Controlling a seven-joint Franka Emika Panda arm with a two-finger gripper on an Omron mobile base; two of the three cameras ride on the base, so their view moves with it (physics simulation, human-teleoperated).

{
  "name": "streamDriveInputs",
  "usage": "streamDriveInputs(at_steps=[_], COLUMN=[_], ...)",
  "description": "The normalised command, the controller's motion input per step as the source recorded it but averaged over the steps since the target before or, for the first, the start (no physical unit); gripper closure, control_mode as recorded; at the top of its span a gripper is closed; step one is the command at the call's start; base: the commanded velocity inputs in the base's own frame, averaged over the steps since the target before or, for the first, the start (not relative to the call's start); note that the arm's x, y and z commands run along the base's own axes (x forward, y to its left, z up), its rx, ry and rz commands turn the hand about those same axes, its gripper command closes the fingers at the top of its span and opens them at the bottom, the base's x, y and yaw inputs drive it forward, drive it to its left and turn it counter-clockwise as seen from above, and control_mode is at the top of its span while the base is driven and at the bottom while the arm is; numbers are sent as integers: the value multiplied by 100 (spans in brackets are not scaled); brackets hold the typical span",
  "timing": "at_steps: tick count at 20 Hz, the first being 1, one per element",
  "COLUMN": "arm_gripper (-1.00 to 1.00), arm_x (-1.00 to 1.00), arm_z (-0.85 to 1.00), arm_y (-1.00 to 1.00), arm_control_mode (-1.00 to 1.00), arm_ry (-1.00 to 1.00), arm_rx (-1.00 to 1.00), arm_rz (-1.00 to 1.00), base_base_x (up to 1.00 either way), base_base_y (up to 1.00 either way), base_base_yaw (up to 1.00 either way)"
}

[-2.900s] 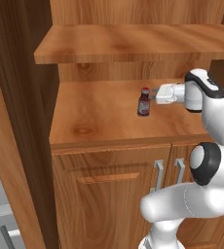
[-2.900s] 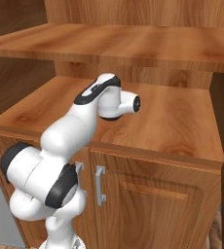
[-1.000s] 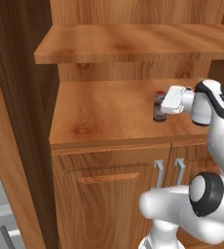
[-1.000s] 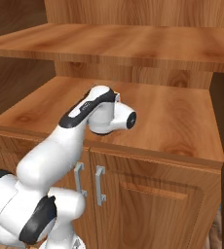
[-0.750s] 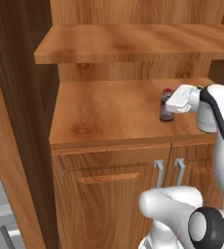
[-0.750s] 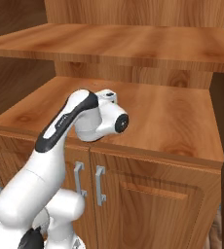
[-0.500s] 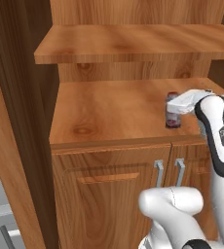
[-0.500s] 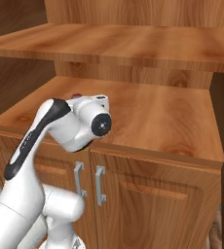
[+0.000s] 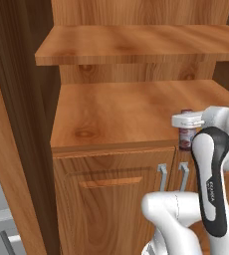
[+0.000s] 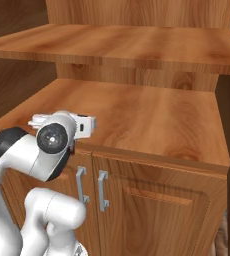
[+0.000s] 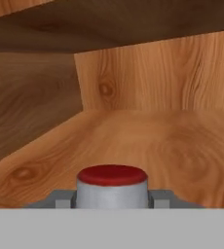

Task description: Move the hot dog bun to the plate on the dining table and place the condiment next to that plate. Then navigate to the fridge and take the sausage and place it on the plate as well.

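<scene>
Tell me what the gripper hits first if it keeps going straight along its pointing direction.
Probably the wooden back wall of the cabinet nook. The gripper, shut on the small dark red condiment bottle, points across bare wooden countertop; nothing else shows in that line, though depth is uncertain.

Wooden cabinet [image 9: 111, 199]: flat countertop [image 9: 121, 112], one shelf [image 9: 136, 45] above, panelled doors with paired metal handles [image 10: 91, 187] below. Wood-grain back wall [image 11: 172, 78]. Dark wooden upright [image 9: 17, 124] at left.
</scene>
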Motion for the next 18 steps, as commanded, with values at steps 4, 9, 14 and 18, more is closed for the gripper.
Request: streamDriveInputs(at_steps=[4, 9, 14, 18], arm_gripper=[100, 100, 100, 100], arm_x=[-28, 3, -18, 0], arm_z=[36, 34, 2, 0], arm_y=[-4, 0, 0, 0], arm_control_mode=[-100, -100, 100, 100], arm_ry=[11, 0, 0, 0], arm_rx=[-8, -8, -6, 0], arm_rz=[-14, -3, -1, 0], base_base_x=[0, 0, -26, -100], base_base_y=[0, 0, -3, -40], base_base_yaw=[0, 0, -1, -11])
